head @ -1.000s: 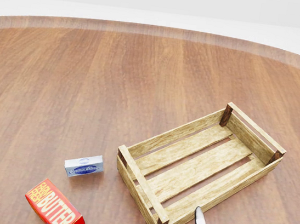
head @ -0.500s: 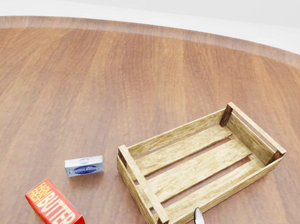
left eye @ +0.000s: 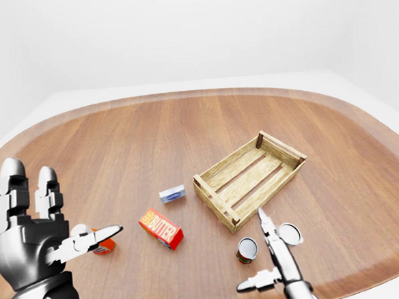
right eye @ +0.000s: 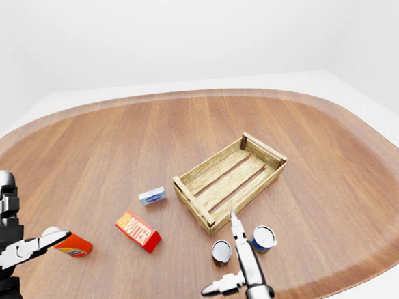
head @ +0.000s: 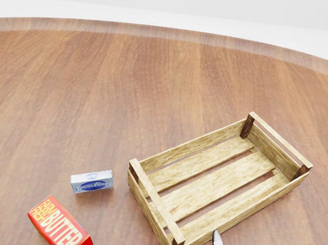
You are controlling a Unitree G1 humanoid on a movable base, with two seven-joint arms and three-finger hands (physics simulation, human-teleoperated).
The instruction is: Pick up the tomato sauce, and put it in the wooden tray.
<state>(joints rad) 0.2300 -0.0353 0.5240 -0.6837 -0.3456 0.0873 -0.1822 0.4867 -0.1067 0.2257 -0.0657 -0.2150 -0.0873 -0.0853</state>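
The tomato sauce, a small can with a red and green label (left eye: 246,250), stands upright near the bottom of the left-eye view, below the tray's near corner. The wooden tray (left eye: 280,153) is slatted, holds nothing and lies diagonally at the centre right. My right hand (left eye: 260,255) is open just right of the can, with one finger pointing up and the thumb low, apart from the can. At the bottom left my left hand (left eye: 63,214) is raised and open, holding nothing.
A second can with a blue label (right eye: 264,238) stands right of my right hand. A red butter box (left eye: 161,228), a small blue-and-white box (left eye: 172,194) and an orange container (right eye: 73,246) lie left of the tray. The round wooden table (left eye: 184,123) ends at a curved edge.
In the head view my right hand's fingertip has sunk very slightly. Nothing else has moved.
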